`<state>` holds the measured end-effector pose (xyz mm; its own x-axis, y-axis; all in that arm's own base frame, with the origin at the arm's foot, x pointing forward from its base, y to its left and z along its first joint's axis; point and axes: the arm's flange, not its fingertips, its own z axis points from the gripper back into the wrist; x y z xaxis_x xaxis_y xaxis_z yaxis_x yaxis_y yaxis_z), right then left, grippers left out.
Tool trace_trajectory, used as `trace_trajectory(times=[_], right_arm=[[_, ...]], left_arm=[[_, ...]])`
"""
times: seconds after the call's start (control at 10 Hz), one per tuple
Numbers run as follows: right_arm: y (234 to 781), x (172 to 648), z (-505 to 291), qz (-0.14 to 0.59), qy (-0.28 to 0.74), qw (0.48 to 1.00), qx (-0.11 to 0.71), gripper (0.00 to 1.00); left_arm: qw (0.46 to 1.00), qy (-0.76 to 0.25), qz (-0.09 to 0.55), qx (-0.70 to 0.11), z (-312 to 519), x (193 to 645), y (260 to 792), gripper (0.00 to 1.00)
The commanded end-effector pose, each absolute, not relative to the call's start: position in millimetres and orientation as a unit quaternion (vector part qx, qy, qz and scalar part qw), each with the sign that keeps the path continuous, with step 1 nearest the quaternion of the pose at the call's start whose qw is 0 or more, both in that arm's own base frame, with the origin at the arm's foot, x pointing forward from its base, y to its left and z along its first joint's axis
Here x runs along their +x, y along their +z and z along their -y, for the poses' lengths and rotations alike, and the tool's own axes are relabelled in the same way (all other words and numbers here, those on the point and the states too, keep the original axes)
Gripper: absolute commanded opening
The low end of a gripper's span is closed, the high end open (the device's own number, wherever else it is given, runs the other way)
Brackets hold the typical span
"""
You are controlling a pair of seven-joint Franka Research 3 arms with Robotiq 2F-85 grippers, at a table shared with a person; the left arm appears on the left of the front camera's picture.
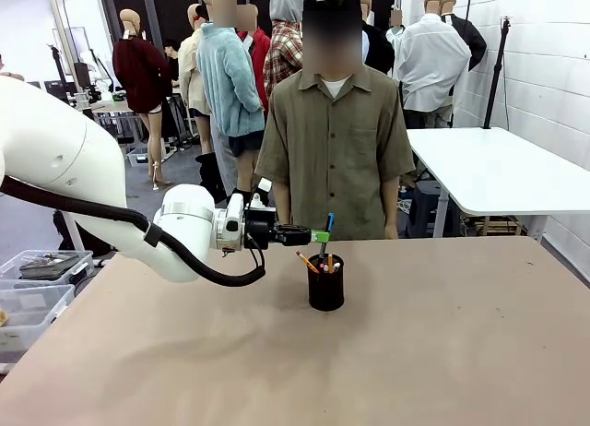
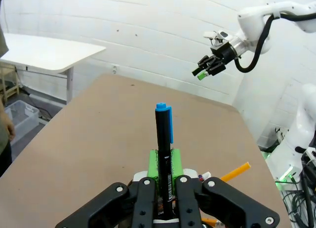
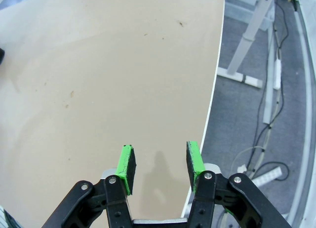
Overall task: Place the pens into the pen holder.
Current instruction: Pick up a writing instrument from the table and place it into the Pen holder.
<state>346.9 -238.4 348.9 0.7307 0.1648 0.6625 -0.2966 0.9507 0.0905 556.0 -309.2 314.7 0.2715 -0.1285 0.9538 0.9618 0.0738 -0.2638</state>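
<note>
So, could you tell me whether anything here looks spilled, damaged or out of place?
Nothing stands out. The holder stands upright on the table with pens inside, and the left hand grips a blue-capped pen above it.

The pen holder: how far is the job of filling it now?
Done: orange pencil-like sticks already stand in the black mesh pen holder. In hand: the left gripper is shut on a dark pen with a blue cap, directly above the holder. Left: lowering and releasing it. The right gripper is open, holding nothing.
</note>
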Motion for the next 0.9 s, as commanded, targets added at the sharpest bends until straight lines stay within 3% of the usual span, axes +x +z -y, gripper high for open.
trace_trajectory(times=[0.0,0.2,0.3,0.8], right_arm=[[347.4,347.8,237.7,0.342,0.126,0.927,0.090,0.54],[347.4,347.8,237.7,0.342,0.126,0.927,0.090,0.54],[347.4,347.8,237.7,0.342,0.126,0.927,0.090,0.54],[347.4,347.8,237.7,0.342,0.126,0.927,0.090,0.54]], left_arm=[[0.592,-0.474,0.414,-0.503,303.3,547.7,310.1,0.06],[0.592,-0.477,0.418,-0.496,298.5,543.6,311.9,0.46],[0.591,-0.474,0.424,-0.496,293.8,542.0,315.8,0.57],[0.635,-0.467,0.452,-0.418,229.5,512.8,378.4,0.57]])
